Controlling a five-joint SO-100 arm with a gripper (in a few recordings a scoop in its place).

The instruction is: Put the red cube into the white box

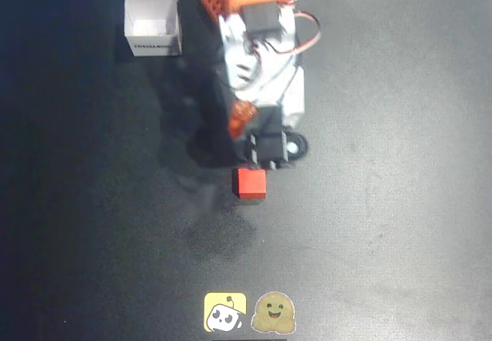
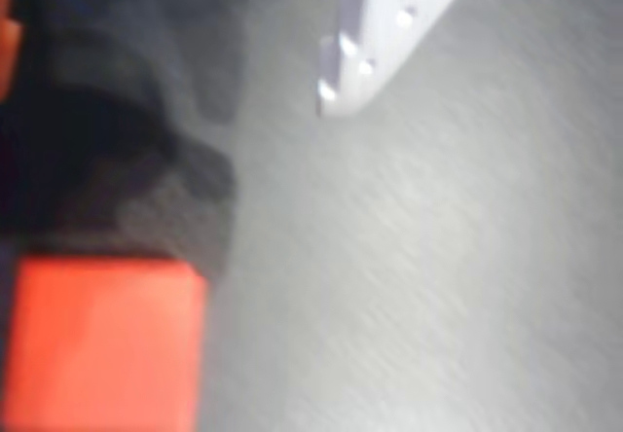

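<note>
Claw (image 1: 257,160) sits just above the red cube (image 1: 250,183) in the overhead view, tip touching or nearly touching the cube's top edge; can't tell whether the jaws are apart or together. Wrist view is blurred: cube (image 2: 102,344) low left, one pale finger (image 2: 375,38) up top, well apart from it. Cube rests on the dark surface (image 1: 400,203), not lifted. White box (image 1: 153,26) stands far up-left, empty. Risk: off-centre approach could nudge the cube away or pinch a corner, giving a slip. Count: one cube, one box, two stickers (image 1: 250,312).
</note>
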